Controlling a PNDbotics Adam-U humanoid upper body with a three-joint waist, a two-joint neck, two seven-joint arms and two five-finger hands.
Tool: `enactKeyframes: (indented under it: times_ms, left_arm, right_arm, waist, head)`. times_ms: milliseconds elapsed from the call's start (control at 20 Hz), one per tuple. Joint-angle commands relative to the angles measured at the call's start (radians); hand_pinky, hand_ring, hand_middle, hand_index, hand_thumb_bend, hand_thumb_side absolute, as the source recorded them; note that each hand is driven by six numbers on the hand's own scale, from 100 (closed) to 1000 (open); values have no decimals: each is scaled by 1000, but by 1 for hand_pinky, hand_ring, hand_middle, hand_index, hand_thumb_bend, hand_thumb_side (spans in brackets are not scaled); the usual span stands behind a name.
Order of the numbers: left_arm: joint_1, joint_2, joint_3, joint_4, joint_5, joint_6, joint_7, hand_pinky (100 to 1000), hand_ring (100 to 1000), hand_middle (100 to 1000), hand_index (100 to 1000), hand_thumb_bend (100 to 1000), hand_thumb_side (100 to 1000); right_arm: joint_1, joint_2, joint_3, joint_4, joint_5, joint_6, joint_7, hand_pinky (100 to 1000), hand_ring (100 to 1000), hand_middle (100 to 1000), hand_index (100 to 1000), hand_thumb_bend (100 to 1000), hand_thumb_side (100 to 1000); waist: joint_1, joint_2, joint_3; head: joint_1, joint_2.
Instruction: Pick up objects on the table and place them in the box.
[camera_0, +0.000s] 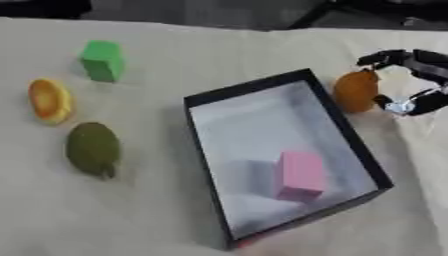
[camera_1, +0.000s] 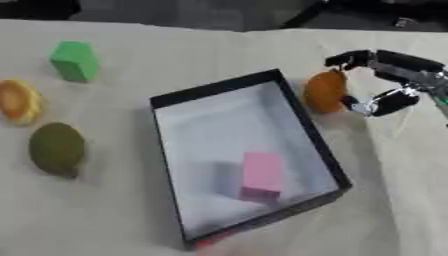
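Note:
A black box (camera_0: 346, 130) with a pale floor lies in the middle of the cloth. A pink block (camera_0: 301, 175) rests inside it near the front. An orange fruit (camera_1: 325, 91) stands just outside the box's right wall. My right hand (camera_1: 398, 64) comes in from the right, its fingers arched over the fruit's top and its thumb against the fruit's right side. To the left of the box lie a green block (camera_0: 103, 60), a yellow-orange fruit (camera_0: 50, 100) and a dull green fruit (camera_0: 93, 148). My left hand does not show.
A cream cloth (camera_0: 122, 215) covers the table. Something small and red (camera_0: 248, 244) peeks out at the box's front corner. Dark shapes stand beyond the table's far edge.

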Motion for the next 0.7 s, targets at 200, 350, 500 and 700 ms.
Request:
enactKeyframes:
  times_ms: [200,350,500,700]
  left_arm:
    - [-23,16,-2,-23,6,2,-6,702,829,760,851,180,740]
    - [-28,16,-3,-24,7,3,-7,702,829,760,850,180,740]
    - [-32,16,-3,-25,9,3,-8,702,830,759,850,181,740]
    - [-37,15,-4,-26,10,3,-8,701,830,757,849,181,740]
  right_arm:
    - [-20,-36,-15,-7,54,-218,152,882,946,901,984,217,142]
    - [-26,-30,-9,6,80,-223,150,883,947,901,984,212,137]
    - [-33,-24,-4,15,105,-225,156,883,947,900,982,233,148]
    - [-37,-18,-3,29,152,-225,150,883,945,895,976,278,176]
  waist:
    - [-18,11,13]
    - [-21,17,20]
    - [-25,23,26]
    - [-30,29,33]
  head:
    - [-16,-27]
    - [-19,-32]
    - [-19,-34]
    - [-20,-38]
